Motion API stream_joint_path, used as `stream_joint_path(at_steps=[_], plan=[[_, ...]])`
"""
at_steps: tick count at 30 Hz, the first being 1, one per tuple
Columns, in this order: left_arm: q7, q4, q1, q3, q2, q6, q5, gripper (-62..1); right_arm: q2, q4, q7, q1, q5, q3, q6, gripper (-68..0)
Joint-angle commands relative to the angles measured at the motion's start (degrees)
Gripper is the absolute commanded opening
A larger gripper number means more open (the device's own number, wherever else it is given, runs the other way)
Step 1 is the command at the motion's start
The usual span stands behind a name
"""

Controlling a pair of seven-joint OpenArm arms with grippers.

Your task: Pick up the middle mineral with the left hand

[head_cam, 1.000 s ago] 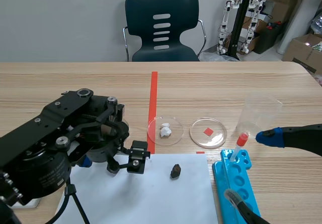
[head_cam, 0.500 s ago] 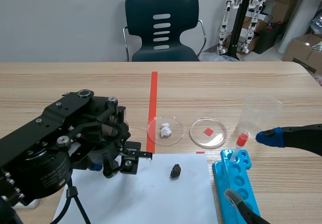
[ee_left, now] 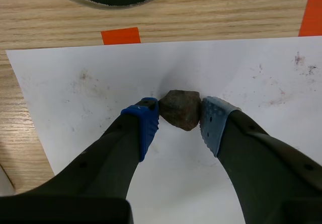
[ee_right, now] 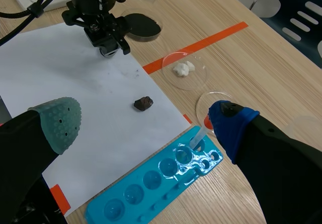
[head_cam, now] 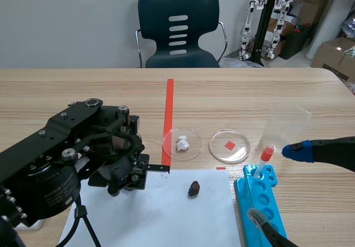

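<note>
Middle mineral (ee_left: pixel 180 108) sits on the white paper sheet (ee_left: pixel 85 93) close under my left wrist camera. It is pinched between my left arm's fingers (ee_left: pixel 143 121), with both blue dotted pads touching its sides, so they are closed on it with only the stone's width between them. I judge it a small, hard, rough brown lump: stiff, fairly light and unlikely to crush. It is irregular, though, so it could twist or pop free if a pad bears on a slanted face. The hold across its two broad flanks, low near the paper, looks sound to me. Just beyond it I see an orange tape square (ee_left: pixel 121 35) and the rim of a dish of dark material (ee_left: pixel 110 4). Farther across the sheet lies another dark stone (head_cam: pixel 193 188), then a blue well tray (head_cam: pixel 260 202). My right arm's fingers (ee_right: pixel 58 121) hang wide apart, holding nothing, over that side of the desk (head_cam: pixel 249 91).
</note>
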Motion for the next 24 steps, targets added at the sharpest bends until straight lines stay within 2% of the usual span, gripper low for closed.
stream_joint_path(at_steps=[1,8,24], plan=[[-0.4,0.9,-0.9,0.0,0.2,0.1,0.0,-45.5,0.0,0.3,0.7,0.0,0.6,0.0,0.0,-14.6],[-0.3,0.9,-0.9,0.0,0.1,0.1,0.0,-52.2,0.0,0.3,0.7,0.0,0.6,0.0,0.0,-14.6],[0.2,0.9,-0.6,0.0,0.0,0.0,0.1,-52.1,0.0,0.3,0.7,0.0,0.6,0.0,0.0,-14.6]])
